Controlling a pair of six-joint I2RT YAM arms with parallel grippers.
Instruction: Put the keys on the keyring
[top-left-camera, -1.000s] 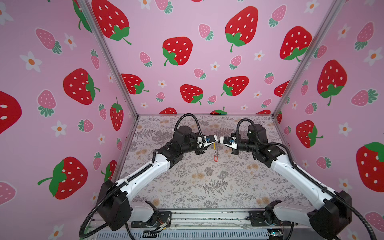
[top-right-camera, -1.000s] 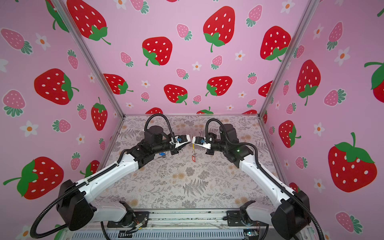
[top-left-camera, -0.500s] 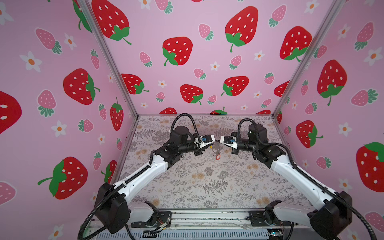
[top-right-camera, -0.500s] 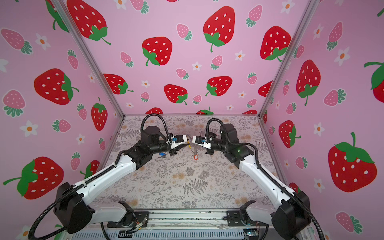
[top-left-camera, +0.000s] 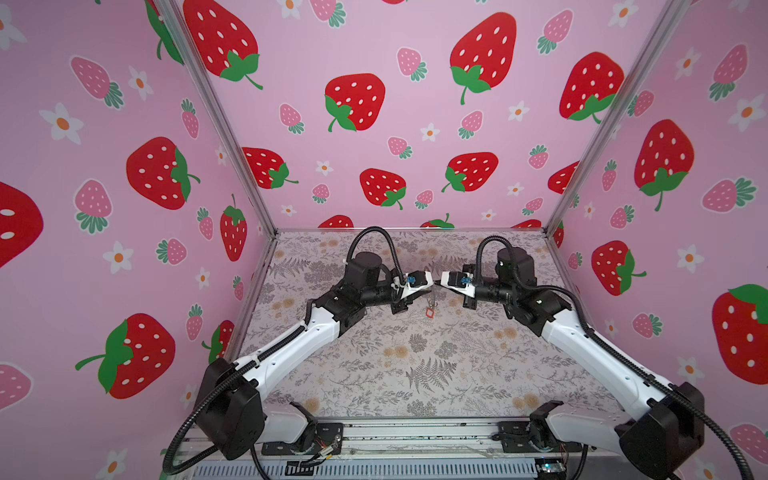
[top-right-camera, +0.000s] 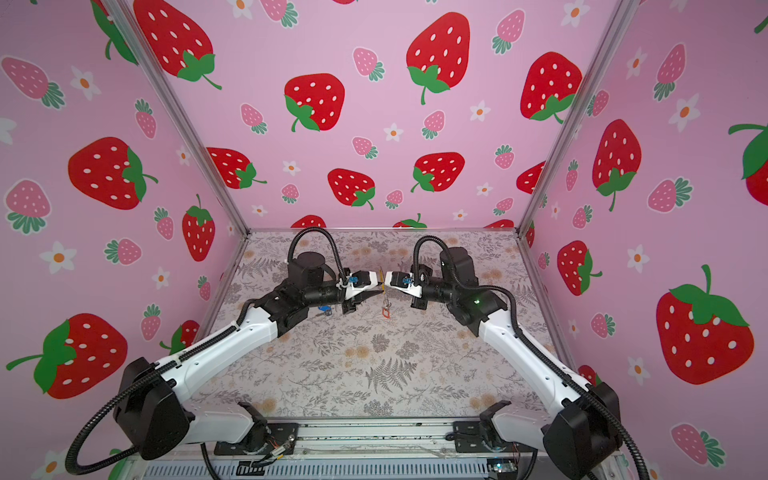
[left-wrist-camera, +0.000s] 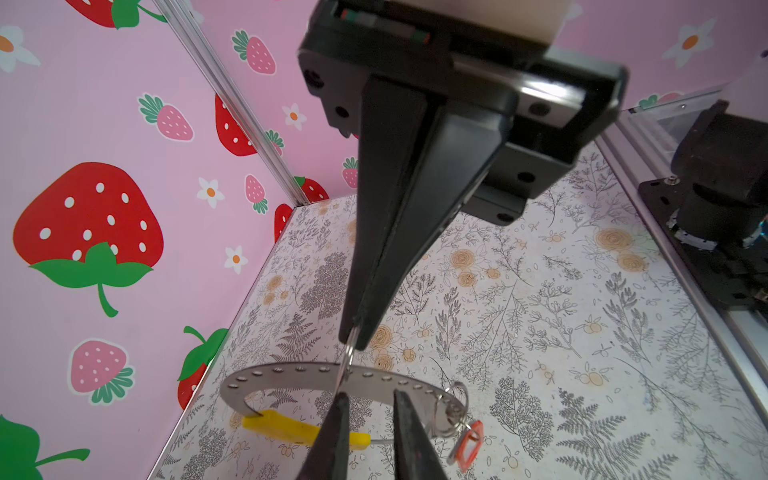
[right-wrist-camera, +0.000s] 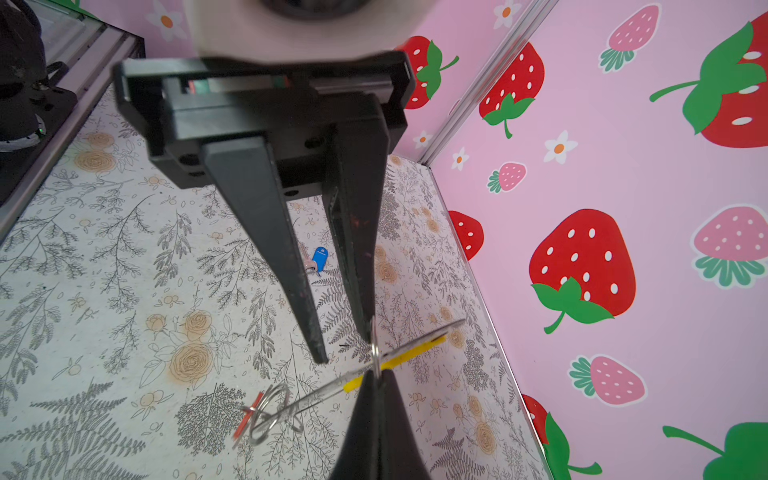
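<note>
- Right end effector (right-wrist-camera: 375, 376) was clamped shut on the keyring (left-wrist-camera: 291, 371), holding it above the surface (right-wrist-camera: 124, 291) for threading.
- Left end effector (right-wrist-camera: 345, 343), tip-to-tip opposite, stood slightly open, gripping nothing.
- Red-tagged key (left-wrist-camera: 467, 442) hung on the keyring beside it; blue-tagged key (right-wrist-camera: 318, 259) lay below.

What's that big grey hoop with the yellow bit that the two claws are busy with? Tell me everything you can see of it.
The keyring is a flat, grey, metal-looking band bent into a wide arc and dotted with small holes, with a yellow plastic-looking bar across its open side. It hangs clear of the table, pinched by the shut right gripper where a thin wire ring crosses it. The red-tagged key dangles near one end.
</note>
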